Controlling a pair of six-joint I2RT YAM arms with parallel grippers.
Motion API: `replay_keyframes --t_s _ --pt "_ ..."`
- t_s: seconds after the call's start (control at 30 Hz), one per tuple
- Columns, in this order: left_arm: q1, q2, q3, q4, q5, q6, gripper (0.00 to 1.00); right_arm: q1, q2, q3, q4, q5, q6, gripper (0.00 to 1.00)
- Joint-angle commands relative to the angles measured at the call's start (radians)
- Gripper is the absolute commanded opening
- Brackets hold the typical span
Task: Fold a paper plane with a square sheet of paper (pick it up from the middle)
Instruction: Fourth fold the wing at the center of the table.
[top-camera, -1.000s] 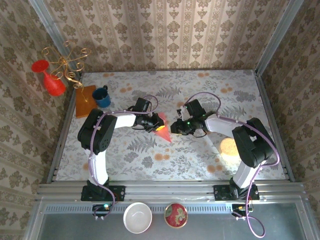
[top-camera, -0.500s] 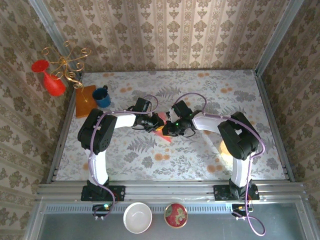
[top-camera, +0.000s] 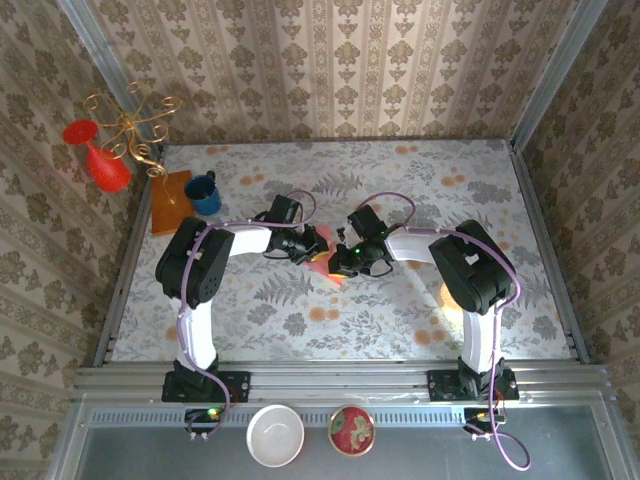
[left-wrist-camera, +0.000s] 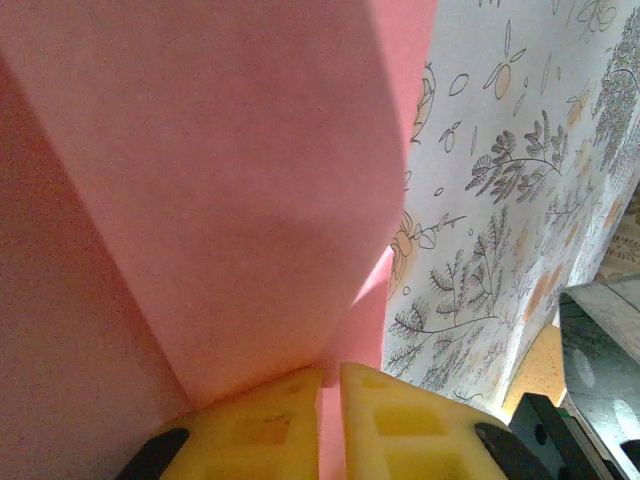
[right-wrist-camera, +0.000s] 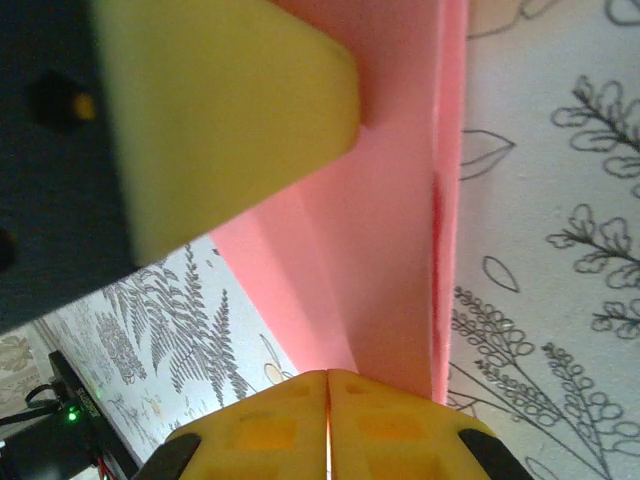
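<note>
The salmon-pink sheet of paper, folded into layers with a point toward the near side, lies between my two grippers on the middle of the table. My left gripper is shut on it: in the left wrist view a pink strip runs between the yellow fingers, and the folded paper rises above them. My right gripper is shut on the paper's lower fold, with its pads pressed together. The left gripper's yellow finger shows close by in the right wrist view.
A blue mug and an orange-brown board sit at the table's far left. A red vase and a gold wire stand are beyond that edge. A white bowl and a patterned bowl lie in front of the arm bases.
My right gripper moved left up to the paper beside the left gripper and closed on it. The left gripper kept its grip and stayed in place.
</note>
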Motion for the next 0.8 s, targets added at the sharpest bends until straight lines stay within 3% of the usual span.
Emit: replay_keyframes --t_s 0.0,0.37,0.77 --pt "0.006 0.053 -0.012 -0.064 -0.040 0.018 0.14 -0.004 0.023 -0.022 0.004 -0.038 0.020 0.11" --pt "0.006 0.053 -0.021 -0.064 -0.040 0.016 0.14 -0.027 -0.050 -0.023 0.071 -0.064 0.041 0.12" --pt "0.004 0.060 -0.015 -0.080 -0.035 0.015 0.14 -0.028 0.048 0.056 0.001 -0.018 0.002 0.09"
